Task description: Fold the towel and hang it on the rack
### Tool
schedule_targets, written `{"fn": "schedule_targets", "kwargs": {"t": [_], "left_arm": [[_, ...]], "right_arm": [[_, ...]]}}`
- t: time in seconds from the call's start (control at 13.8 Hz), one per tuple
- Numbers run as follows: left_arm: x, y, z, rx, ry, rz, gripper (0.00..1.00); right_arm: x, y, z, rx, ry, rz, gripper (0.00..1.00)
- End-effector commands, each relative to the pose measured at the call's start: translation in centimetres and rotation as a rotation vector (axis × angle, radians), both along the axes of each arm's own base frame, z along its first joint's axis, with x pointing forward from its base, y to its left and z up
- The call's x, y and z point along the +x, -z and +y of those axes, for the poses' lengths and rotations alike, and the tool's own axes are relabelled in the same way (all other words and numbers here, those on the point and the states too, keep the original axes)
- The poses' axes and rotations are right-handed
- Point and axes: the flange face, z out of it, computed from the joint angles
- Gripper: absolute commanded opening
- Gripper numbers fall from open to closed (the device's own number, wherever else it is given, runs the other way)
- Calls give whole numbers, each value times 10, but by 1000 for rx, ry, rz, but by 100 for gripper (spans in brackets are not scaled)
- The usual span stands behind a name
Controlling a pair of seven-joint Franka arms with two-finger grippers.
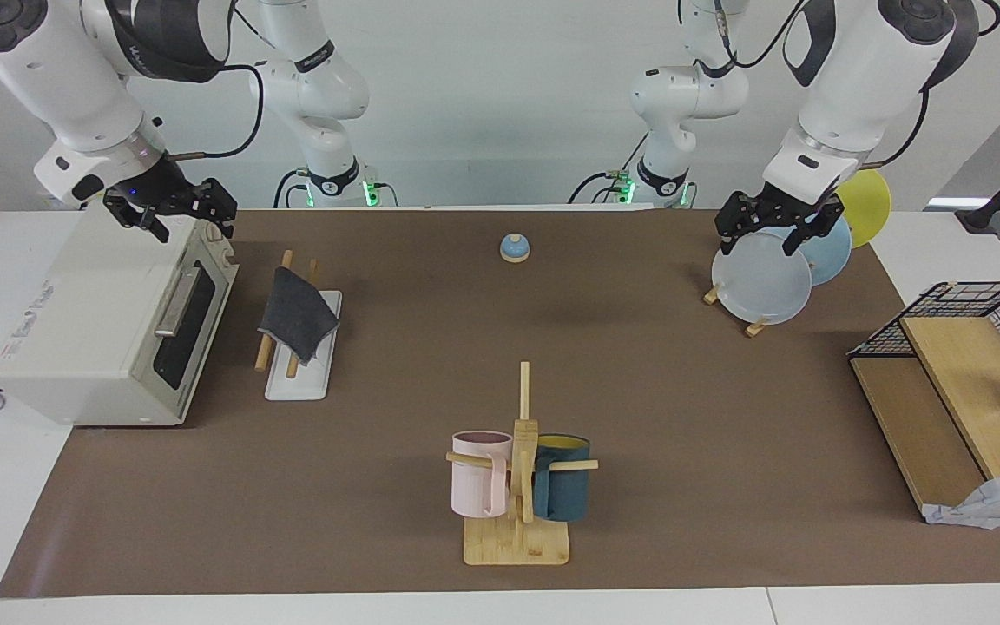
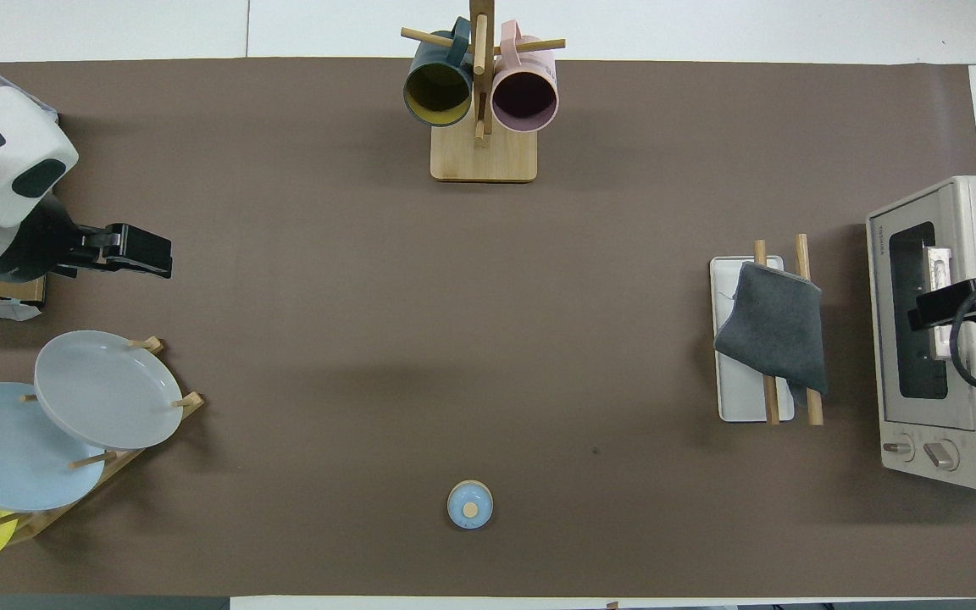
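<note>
Towel [image 1: 298,313] in the facing view lay folded and draped over the rack [image 1: 302,375], grey face out, beside the toaster oven [image 1: 109,330] at the right arm's end of the surface. The right hand [image 1: 172,213] hung over the oven's top, fingers apart and empty, clear of the cloth. The left hand [image 1: 773,227] waited over the plate stand [image 1: 769,278], also spread and empty. By my judgement the hanging was done and the step in hand was the retreat, best done by lifting straight up and away from the rods so no finger snags the draped edge.

Overhead, the towel [image 2: 772,335] sat askew across both rods, its long axis roughly along the rods but turned a little, one corner pointing toward the robots and hanging past the rod nearer the oven. The rack [image 2: 729,402] ran lengthwise away from the robots. The right hand [image 2: 950,307] showed over the oven door, open; the left hand [image 2: 141,254] stood open over bare surface.
</note>
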Motion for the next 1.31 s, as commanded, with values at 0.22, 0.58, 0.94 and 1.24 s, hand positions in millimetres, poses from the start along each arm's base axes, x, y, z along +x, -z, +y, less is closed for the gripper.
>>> {"fn": "schedule_targets", "kwargs": {"t": [0.22, 0.58, 0.94, 1.24], "left_arm": [[-2, -4, 6, 16, 0, -9, 100], [-3, -4, 6, 16, 0, -8, 100], [-2, -4, 6, 16, 0, -9, 100], [-2, -4, 6, 16, 0, -9, 100]], "right_arm": [[-2, 2, 25, -25, -32, 53, 100], [21, -11, 32, -40, -9, 61, 100], [23, -12, 57, -54, 7, 22, 100], [27, -13, 42, -53, 36, 1, 100]]}}
